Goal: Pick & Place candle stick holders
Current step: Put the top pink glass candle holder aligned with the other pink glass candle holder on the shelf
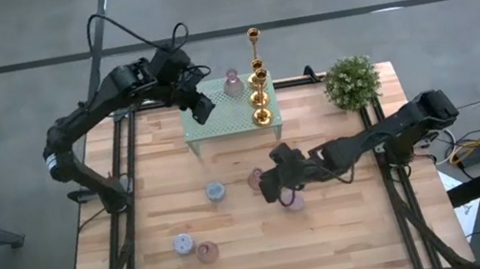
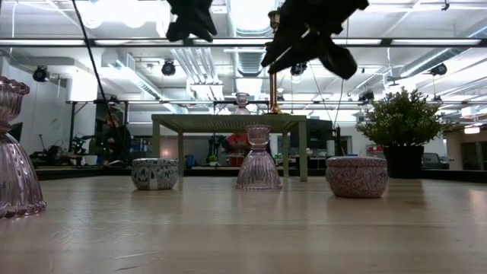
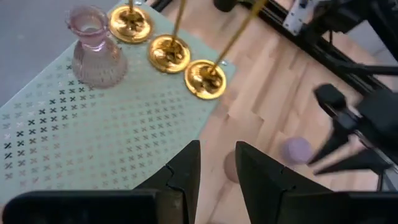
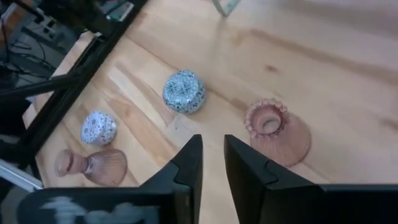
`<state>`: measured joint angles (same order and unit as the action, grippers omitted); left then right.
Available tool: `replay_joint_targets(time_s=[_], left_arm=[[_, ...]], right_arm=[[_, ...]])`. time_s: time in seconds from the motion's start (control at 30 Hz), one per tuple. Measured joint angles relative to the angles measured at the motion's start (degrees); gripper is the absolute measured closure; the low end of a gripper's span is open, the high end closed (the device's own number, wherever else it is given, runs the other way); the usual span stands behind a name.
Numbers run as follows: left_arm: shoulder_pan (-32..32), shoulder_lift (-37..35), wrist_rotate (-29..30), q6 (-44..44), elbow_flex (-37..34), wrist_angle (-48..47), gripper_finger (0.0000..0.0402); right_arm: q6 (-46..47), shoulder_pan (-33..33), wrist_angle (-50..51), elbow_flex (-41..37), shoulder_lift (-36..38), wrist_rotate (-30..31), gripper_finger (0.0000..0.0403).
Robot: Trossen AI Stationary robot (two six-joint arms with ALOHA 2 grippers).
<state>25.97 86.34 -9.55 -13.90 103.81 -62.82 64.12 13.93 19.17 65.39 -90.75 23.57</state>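
Gold sticks point(image 1: 258, 81): you have three racked, plus one pink holder point(image 1: 233, 82).
Table: five left.
Left gripper point(image 3: 216, 167): narrow gap, empty.
Right gripper point(image 4: 212, 155): same, empty.

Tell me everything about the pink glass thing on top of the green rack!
The pink glass candle holder looks see-through and ribbed, with a wide bell-shaped bottom, a narrow neck and a frilly cup on top. It stands upright on the pale green mesh rack, near one edge, beside three shiny gold candlesticks but apart from them. Only the rack touches it. The left end effector hovers over the rack's other side.
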Motion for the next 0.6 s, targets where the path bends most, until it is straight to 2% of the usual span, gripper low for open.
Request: replay_joint_targets(time_s=[0.3,0.6], left_arm=[[-1.94,-6.7,-0.01,2.22,-4.74,-0.26,0.0298],[-2.27,-13.33,-1.47,3.08,-13.94,0.04,0.0298]], right_arm=[[7.42,-3.67,-0.13,0.03,-4.53,-3.7,0.0283],[12.39,-5.17,0.36,0.07,-7.59,-3.97,0.0297]])
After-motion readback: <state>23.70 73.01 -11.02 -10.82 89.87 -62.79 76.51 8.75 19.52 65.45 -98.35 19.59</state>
